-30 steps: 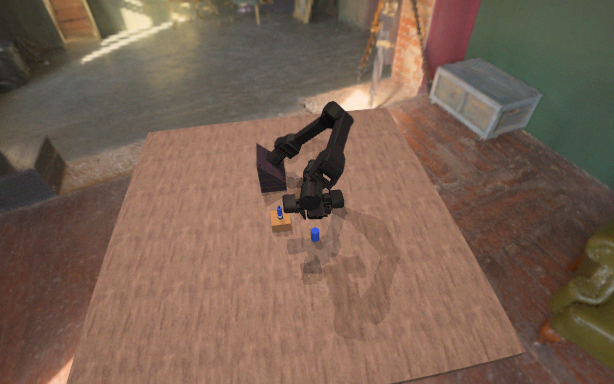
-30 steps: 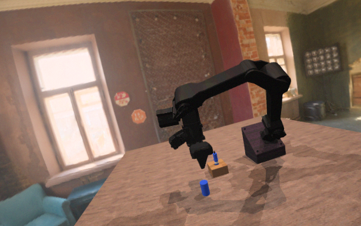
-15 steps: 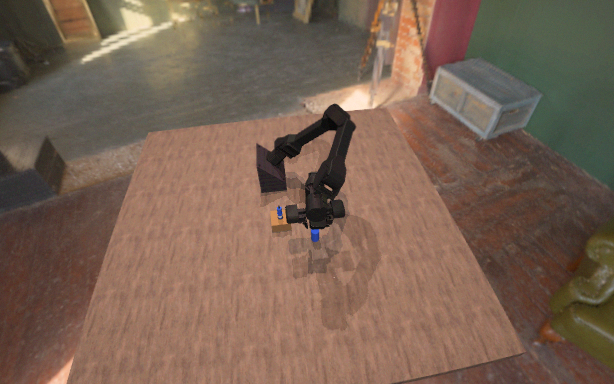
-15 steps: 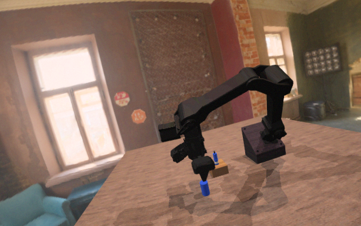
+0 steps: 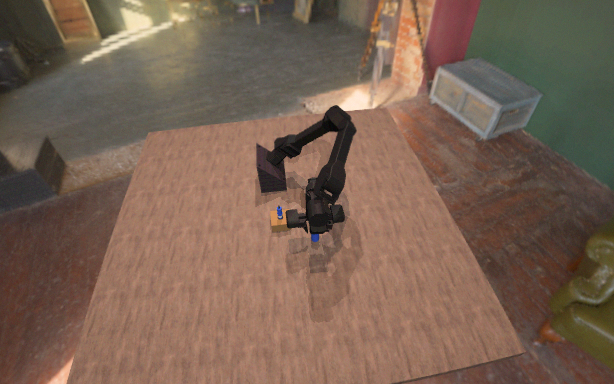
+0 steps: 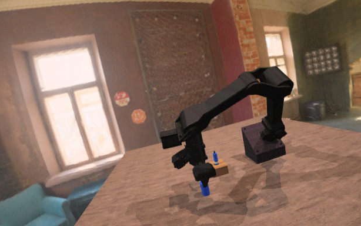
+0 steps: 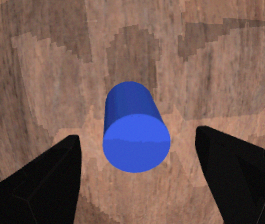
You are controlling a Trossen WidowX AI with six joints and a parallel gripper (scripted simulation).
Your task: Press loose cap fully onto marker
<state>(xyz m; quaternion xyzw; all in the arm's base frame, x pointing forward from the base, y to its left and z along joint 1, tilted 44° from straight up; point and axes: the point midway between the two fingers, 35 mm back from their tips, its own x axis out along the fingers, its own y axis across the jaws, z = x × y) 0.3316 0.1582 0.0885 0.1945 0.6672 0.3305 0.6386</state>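
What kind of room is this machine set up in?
It looks like an old, worn living space, not a lab: a peeling wall with a tall window, a bare brick column, and a teal sofa beside the wooden table.

The gripper (image 7: 137,163) stands over the blue cap (image 7: 135,136) with a free gap on each side between cap and fingers. The holder block (image 6: 220,168) with the marker (image 6: 215,156) stands just beside the wrist, narrowing the room on that side.
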